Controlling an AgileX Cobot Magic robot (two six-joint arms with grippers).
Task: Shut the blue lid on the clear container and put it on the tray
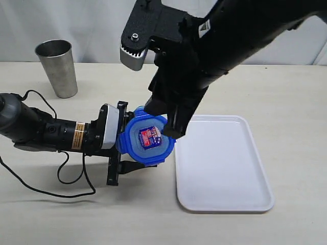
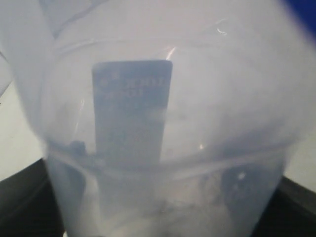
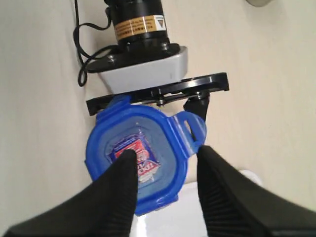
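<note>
Pressed close against the left wrist lens, the clear container (image 2: 197, 123) fills the view as a blur of milky, translucent plastic with a dark rectangular label (image 2: 132, 108) showing through its wall. In the exterior view it sits just left of centre, capped by the blue lid (image 1: 137, 149), a glossy rounded square with a red-and-white sticker (image 1: 150, 137). The left pincer (image 1: 127, 138) clasps the container from both sides with its black fingers. The right pincer (image 3: 167, 153) hangs over the lid with its matte black fingers spread, gripping nothing, and a slotted flap (image 3: 192, 126) shows between them. The tray (image 1: 225, 168), smooth white with rounded corners, lies at lower right, just beside the container. A dull steel tumbler (image 1: 57, 69) stands on the pale bench (image 1: 286, 92) at upper left.
</note>
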